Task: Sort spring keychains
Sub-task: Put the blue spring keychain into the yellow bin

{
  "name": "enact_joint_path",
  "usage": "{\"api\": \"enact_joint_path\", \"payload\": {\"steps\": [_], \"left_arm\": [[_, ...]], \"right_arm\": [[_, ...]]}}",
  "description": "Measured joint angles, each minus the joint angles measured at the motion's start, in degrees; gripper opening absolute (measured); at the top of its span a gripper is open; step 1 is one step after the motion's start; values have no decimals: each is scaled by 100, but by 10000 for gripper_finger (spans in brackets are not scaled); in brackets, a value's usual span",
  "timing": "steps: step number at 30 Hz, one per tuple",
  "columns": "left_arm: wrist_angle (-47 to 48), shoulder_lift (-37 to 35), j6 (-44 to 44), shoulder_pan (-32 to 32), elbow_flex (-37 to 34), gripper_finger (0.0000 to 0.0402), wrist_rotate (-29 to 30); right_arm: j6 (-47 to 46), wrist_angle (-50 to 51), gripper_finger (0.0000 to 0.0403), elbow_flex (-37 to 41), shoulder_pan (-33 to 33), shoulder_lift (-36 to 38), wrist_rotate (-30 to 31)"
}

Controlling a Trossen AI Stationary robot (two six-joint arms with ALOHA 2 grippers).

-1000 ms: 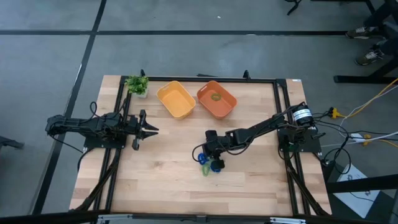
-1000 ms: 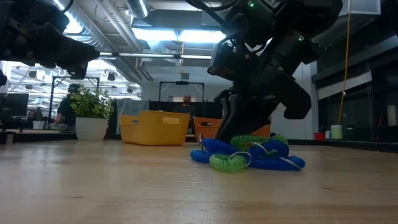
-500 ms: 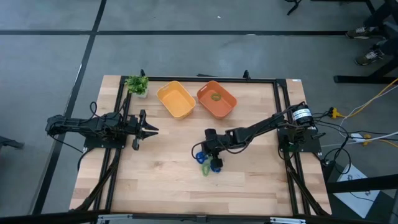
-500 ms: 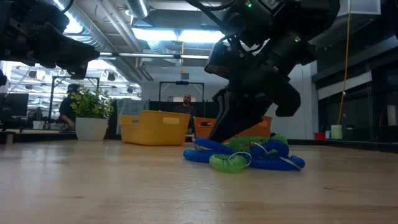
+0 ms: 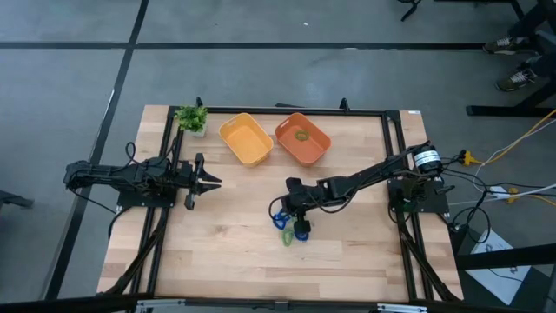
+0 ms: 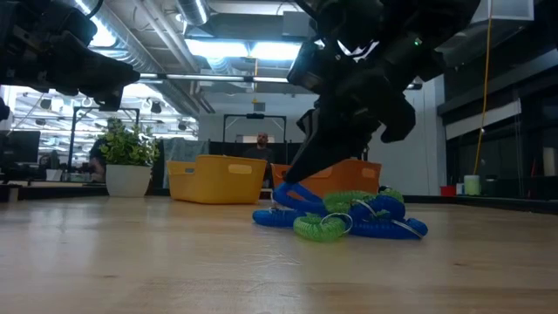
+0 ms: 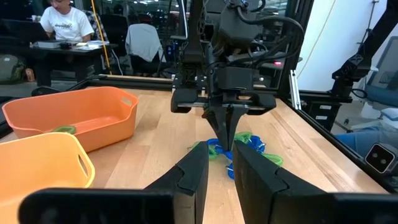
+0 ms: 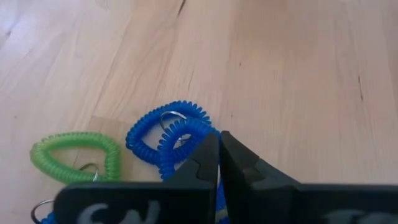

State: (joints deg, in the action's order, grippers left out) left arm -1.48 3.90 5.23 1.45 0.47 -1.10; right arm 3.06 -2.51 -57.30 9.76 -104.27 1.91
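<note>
Near the middle of the wooden tabletop (image 5: pixel 226 252), a little toward the right arm's side, the spring keychains (image 5: pixel 291 228) lie in a small tangled heap of blue and green coils. The right claw (image 5: pixel 284 215) is down on the heap's edge with its fingers pressed together on a blue keychain (image 8: pixel 169 137); the right wrist view shows the two dark tips nearly meeting over the blue coil, and the low view shows that coil raised at the pinched end while the rest trails on the wood. A green keychain (image 8: pixel 73 152) lies flat just beside the blue one, apart from the fingers. More blue and green loops (image 6: pixel 366 214) sit bunched to the right of the claw's tips in the low view.

The left claw (image 5: pixel 211 182) waits over the left side of the tabletop, well apart from the heap, its fingers spread with a clear gap between them in the left wrist view.

At the far edge stand a yellow tray (image 5: pixel 246 139) and, just beside it, an orange tray (image 5: pixel 303 137). The orange tray holds one green keychain (image 5: pixel 302 135). A small potted plant (image 5: pixel 192 118) stands at the far left corner, near the yellow tray. A seated person (image 7: pixel 64 23) shows in the room beyond.
</note>
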Motion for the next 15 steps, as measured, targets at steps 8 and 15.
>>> {"api": "enact_joint_path", "payload": {"steps": [8,15], "left_arm": [[0,0,0,0,0,69,0],[0,0,0,0,0,70,0]], "right_arm": [[13,74,3,4,-67,-30,-2],[37,108,5,52,-318,-33,0]]}}
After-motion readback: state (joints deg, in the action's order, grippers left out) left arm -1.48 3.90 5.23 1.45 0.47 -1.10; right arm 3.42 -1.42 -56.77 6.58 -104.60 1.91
